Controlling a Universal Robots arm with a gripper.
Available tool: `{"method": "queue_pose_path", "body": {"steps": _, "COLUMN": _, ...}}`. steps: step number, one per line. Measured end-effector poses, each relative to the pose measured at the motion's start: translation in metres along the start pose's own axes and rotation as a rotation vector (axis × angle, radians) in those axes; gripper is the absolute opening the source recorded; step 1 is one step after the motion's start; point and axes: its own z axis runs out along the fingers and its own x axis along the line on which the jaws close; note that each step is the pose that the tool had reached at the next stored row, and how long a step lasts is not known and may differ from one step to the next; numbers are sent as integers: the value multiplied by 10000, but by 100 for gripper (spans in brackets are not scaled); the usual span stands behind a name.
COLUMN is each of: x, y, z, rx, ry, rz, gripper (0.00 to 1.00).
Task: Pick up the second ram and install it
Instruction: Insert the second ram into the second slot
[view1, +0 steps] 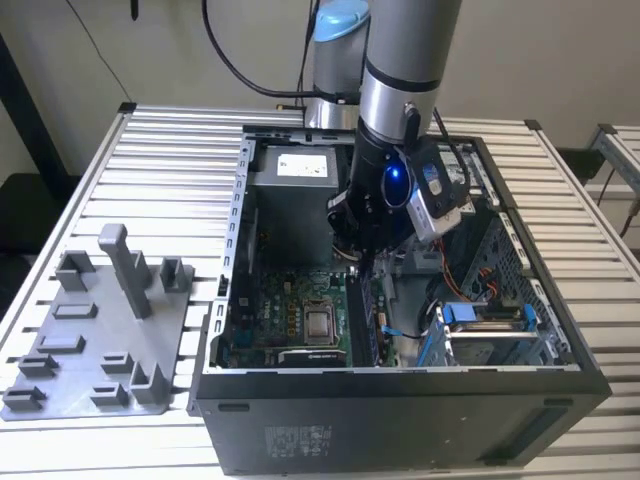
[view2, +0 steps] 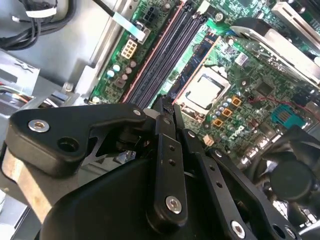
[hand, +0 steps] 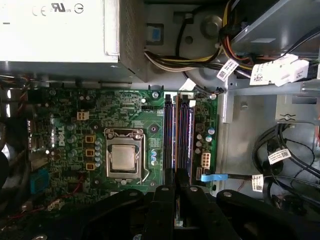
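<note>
In the exterior view my gripper (view1: 361, 262) reaches down into the open computer case (view1: 400, 400), at the power-supply end of the memory slots. The second ram (view1: 362, 315), a dark blue-black stick, is held on edge above the board and runs from the fingertips toward the case front. In both wrist views the gripper (view2: 166, 106) (hand: 176, 189) has its black fingers drawn together in line with the slots. Two blue-black strips (hand: 170, 140) (hand: 184, 140) lie side by side there.
The grey power supply box (view1: 300, 165) sits behind the slots, and the processor socket (hand: 123, 157) lies beside them. Cable bundles (hand: 280, 155) and a drive cage (view1: 490, 325) fill the other side of the case. A grey parts fixture (view1: 100, 330) stands outside the case at the exterior view's left.
</note>
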Motion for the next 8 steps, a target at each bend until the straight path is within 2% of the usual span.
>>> {"method": "queue_pose_path", "body": {"steps": 8, "x": -1, "y": -31, "z": 133, "rx": 3, "ry": 1, "rz": 0, "gripper": 14}}
